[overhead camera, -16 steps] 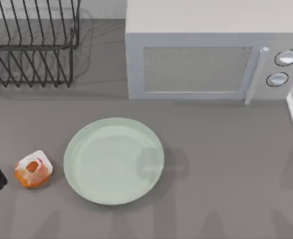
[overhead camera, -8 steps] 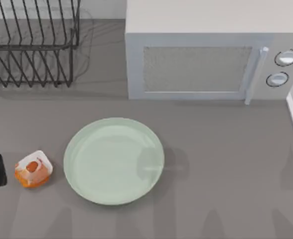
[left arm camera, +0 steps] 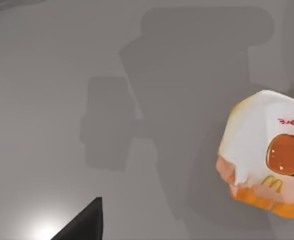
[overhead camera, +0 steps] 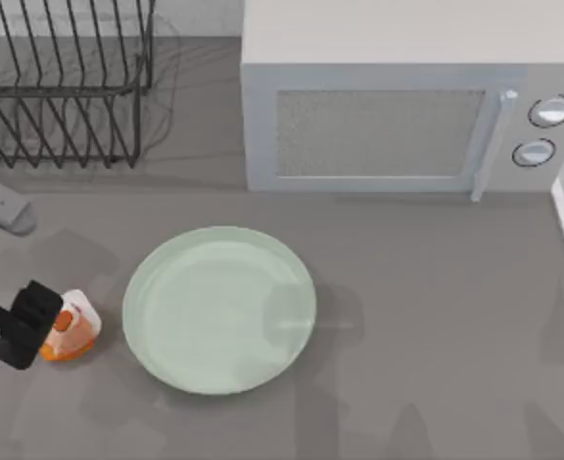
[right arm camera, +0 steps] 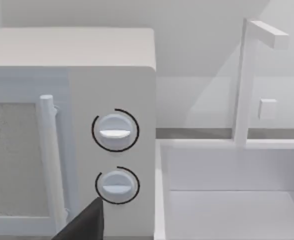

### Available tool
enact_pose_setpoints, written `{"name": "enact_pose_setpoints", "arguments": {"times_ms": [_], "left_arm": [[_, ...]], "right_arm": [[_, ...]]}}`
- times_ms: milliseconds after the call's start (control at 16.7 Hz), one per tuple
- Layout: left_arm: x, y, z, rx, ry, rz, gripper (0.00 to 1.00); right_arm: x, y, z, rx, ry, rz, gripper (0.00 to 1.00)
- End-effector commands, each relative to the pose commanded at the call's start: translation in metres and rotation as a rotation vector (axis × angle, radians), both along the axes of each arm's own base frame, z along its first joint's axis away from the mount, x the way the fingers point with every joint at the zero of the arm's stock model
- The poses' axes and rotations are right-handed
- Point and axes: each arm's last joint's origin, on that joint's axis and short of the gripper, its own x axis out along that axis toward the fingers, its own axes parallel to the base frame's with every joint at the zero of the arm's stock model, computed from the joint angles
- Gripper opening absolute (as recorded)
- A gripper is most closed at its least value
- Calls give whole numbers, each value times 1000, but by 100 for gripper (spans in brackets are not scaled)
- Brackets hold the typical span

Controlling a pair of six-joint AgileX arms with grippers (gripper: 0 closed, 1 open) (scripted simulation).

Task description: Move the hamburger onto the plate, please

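Two risks stand out for us at this point. Our left gripper [overhead camera: 28, 324] sits low over the left side of the table, partly covering the hamburger [overhead camera: 74, 329] from that side, and we cannot tell how far apart its fingers stand. If they are too narrow when we come down, we judge they could land on top of the wrapped burger and squash it or shove it sideways rather than straddle it. The wrapper also looks lumpy and soft, so a grip taken off-centre might let it tip or slip out during the lift.

Relative to the gripper, the hamburger lies just beside it and partly beneath it, on the side facing the plate [overhead camera: 220, 309]. In the left wrist view the hamburger [left arm camera: 267, 152] sits off to one edge, not centred under the dark fingertip [left arm camera: 84, 222], so we judge the gripper is not yet lined up over it. The plate lies just beyond the burger, near it but not touching, with nothing on it.

Our right arm is parked, its wrist camera facing the microwave [right arm camera: 72, 130].
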Motion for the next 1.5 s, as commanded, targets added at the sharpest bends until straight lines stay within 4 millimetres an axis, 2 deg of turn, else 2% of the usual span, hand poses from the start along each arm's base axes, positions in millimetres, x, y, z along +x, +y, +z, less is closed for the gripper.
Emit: {"name": "enact_pose_setpoints", "arguments": {"times_ms": [300, 600, 720, 1140, 1500], "left_arm": [[61, -18, -21, 128, 394, -208, 100], [99, -32, -35, 183, 564, -344, 100], [105, -34, -38, 190, 585, -363, 100], [105, -33, -43, 189, 587, -361, 100], [108, -34, -98, 190, 578, -363, 100]], "right_arm": [[0, 0, 0, 0, 0, 0, 100], [0, 0, 0, 0, 0, 0, 100], [0, 0, 0, 0, 0, 0, 100], [0, 0, 0, 0, 0, 0, 100], [0, 0, 0, 0, 0, 0, 100]]}}
